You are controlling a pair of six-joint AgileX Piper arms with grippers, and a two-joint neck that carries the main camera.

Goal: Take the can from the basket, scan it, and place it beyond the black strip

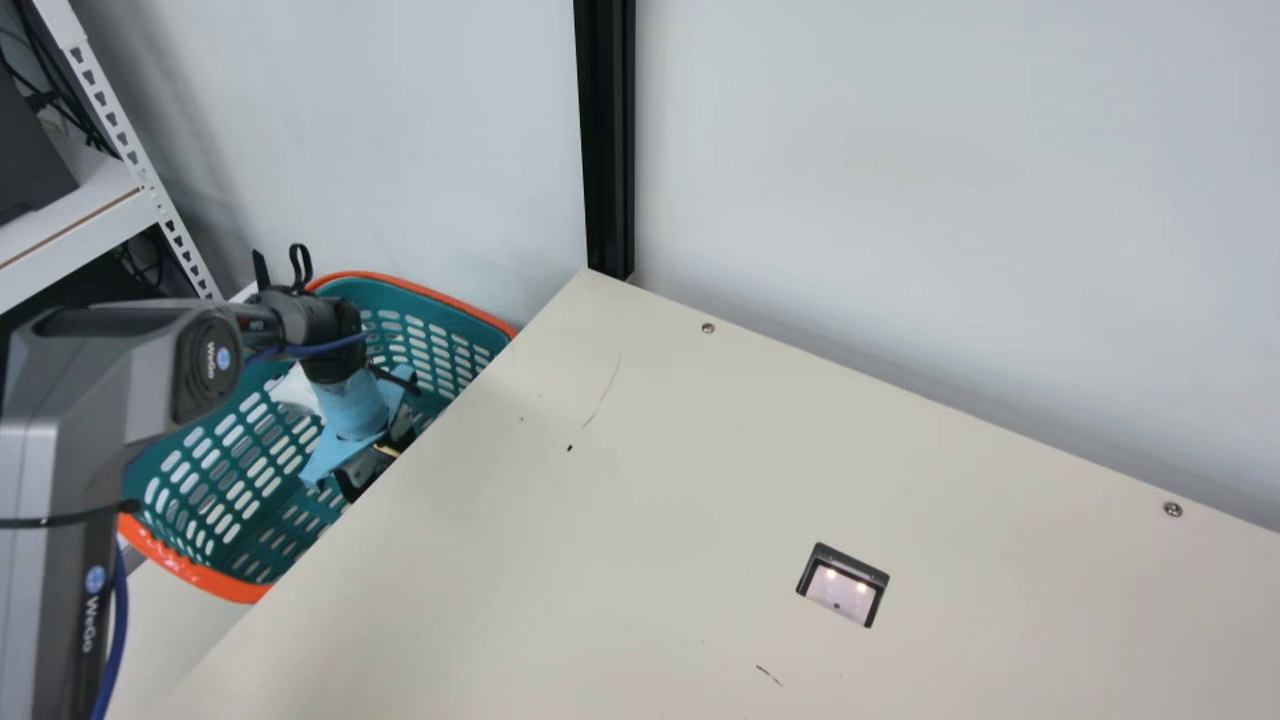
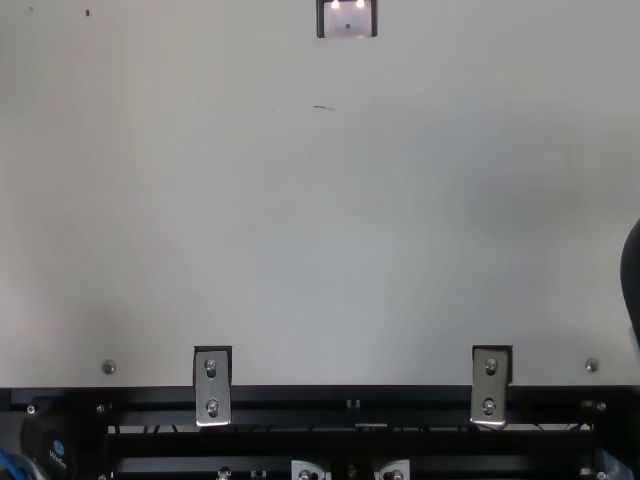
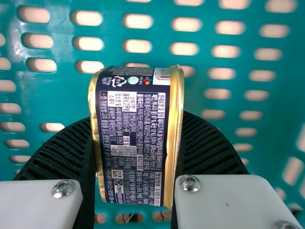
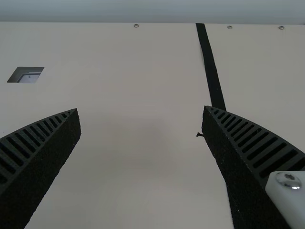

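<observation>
In the main view my left gripper is down in the green basket with the orange rim, partly hidden by the table edge. The left wrist view has the can, dark blue with gold rims and a printed label, between the ribbed fingers of my left gripper, which is shut on it against the basket's slotted wall. My right gripper stands open over the table, nothing between its fingers. The black strip runs across the tabletop behind its right-hand finger. A scanner window is set into the table.
The cream table has its edge right beside the basket. A black post rises at its far corner against a pale wall. A white shelf rack stands behind the left arm. Metal brackets sit along the table's near edge.
</observation>
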